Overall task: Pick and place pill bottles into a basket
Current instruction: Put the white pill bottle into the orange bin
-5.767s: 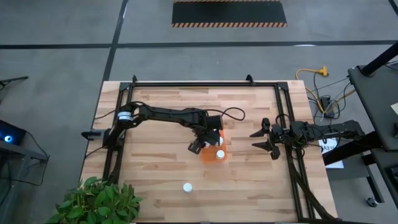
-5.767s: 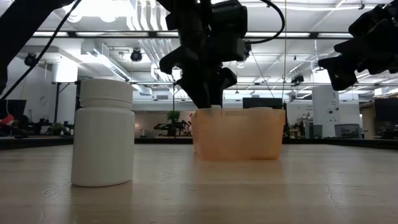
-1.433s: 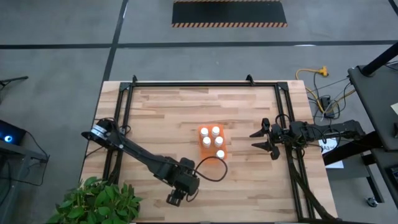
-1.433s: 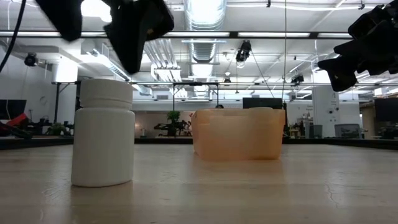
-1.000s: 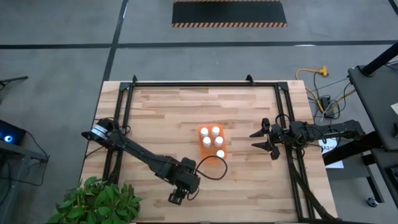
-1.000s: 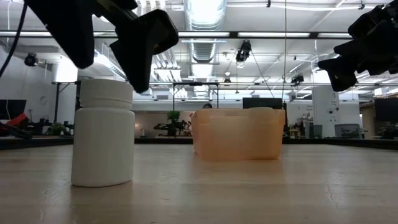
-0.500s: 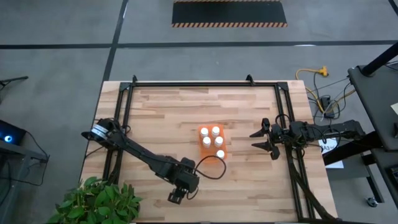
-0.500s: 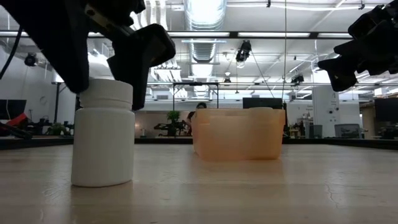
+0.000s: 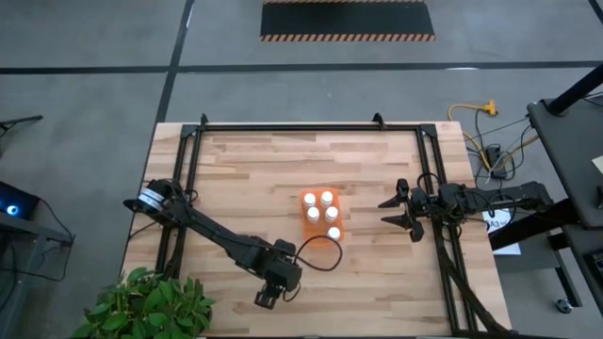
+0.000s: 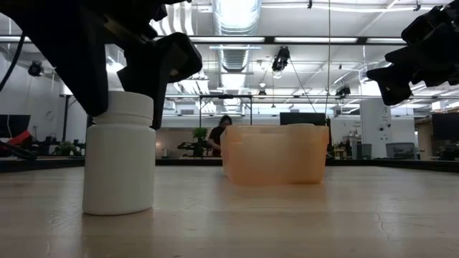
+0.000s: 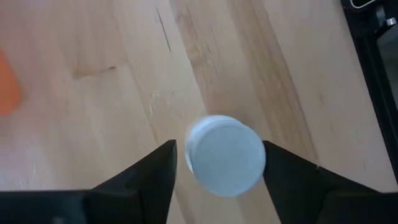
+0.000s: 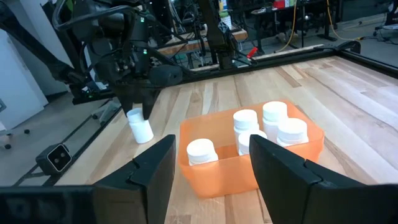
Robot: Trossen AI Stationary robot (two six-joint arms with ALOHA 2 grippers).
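One white pill bottle [image 10: 120,154] stands upright on its base near the table's front edge. My left gripper [image 11: 219,147] is over it, pointing steeply down and open, with one finger on each side of the cap [image 11: 225,155]. The high view hides this bottle under the gripper [image 9: 269,296]. The orange basket [image 9: 320,226] sits mid-table with several white bottles standing upright in it [image 12: 245,124]. My right gripper [image 9: 407,213] waits open and level at the table's right side, facing the basket.
A black cable [image 9: 320,254] loops from my left wrist toward the basket. Black frame rails [image 9: 188,188] run along the table's left, far and right sides. A potted plant [image 9: 141,306] overhangs the near left corner. A person [image 10: 219,136] is far behind the table.
My left gripper has come down a little over the lone bottle. Its fingertips were level with the cap's top and now reach down beside the cap. The bottle has stayed where it was.
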